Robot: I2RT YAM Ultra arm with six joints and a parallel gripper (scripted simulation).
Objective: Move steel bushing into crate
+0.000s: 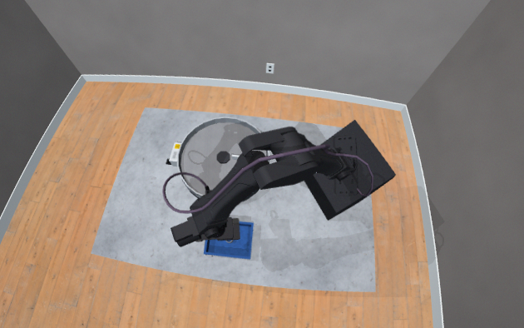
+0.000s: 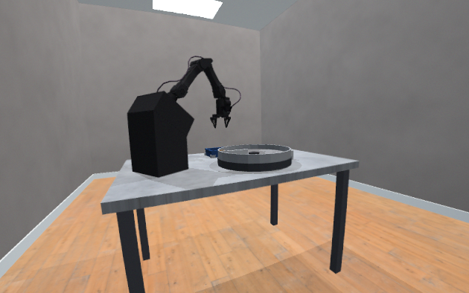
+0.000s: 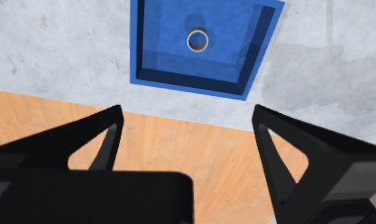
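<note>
A blue crate (image 3: 207,49) sits on the grey table near its edge, and one steel bushing stands upright on its floor. My gripper (image 3: 187,112) is open wide and empty, and hangs high above the crate's near side. From the side view the gripper (image 2: 220,122) is well above the table, over the crate (image 2: 211,151). In the overhead view my arm covers part of the crate (image 1: 230,243) and part of the round turntable (image 1: 216,156). I cannot make out other bushings on the turntable.
The black robot base (image 1: 347,168) stands at the table's right. The turntable (image 2: 254,157) has a raised rim and a dark hub (image 1: 223,156). A small white box (image 1: 175,152) sits by its left side. The table edge and wood floor lie just beyond the crate.
</note>
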